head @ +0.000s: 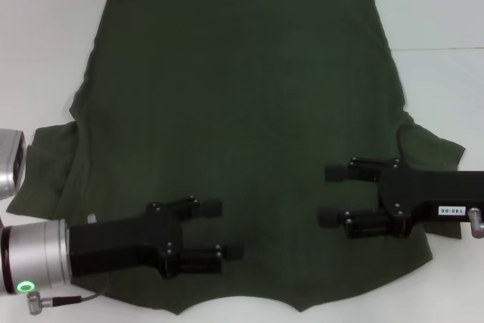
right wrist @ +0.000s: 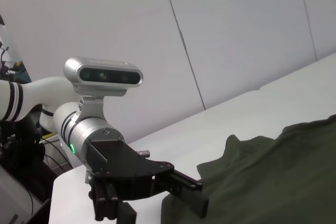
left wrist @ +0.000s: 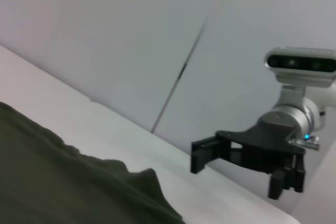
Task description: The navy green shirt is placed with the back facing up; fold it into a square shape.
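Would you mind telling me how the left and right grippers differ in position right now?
The left gripper hovers nearer the shirt's neck edge; the right gripper sits farther up, beside the sleeve. Left points rightward, right points leftward. Both are open, empty, above the navy green shirt.

The navy green shirt [head: 242, 111] lies spread flat (dark olive, sleeves out)

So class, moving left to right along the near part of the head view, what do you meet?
Shirt's left sleeve → left tool, open → right tool, open → shirt's right sleeve, all belonging to or over the navy green shirt.
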### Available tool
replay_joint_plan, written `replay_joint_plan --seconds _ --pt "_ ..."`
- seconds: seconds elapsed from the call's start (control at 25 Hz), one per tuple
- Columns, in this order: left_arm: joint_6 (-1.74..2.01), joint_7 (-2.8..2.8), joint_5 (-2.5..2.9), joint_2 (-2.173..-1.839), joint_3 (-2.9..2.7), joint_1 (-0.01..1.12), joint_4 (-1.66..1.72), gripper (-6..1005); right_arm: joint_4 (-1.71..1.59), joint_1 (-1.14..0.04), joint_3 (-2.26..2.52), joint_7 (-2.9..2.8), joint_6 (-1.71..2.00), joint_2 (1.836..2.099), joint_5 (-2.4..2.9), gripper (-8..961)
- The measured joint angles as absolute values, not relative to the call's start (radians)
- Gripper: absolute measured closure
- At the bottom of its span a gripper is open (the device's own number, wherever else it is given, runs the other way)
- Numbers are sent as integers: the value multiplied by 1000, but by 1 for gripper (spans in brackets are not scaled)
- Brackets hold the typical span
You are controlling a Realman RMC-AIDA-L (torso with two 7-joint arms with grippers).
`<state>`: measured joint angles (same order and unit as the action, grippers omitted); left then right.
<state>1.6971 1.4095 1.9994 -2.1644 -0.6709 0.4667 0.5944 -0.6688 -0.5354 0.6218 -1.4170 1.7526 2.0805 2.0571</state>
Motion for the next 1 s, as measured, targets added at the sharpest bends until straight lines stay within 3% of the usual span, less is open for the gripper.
replay_joint_plan --seconds 1.0 --pt "1527 1505 1992 -2160 -348 465 599 52 -623 -545 623 -1413 1731 2084 2009 42"
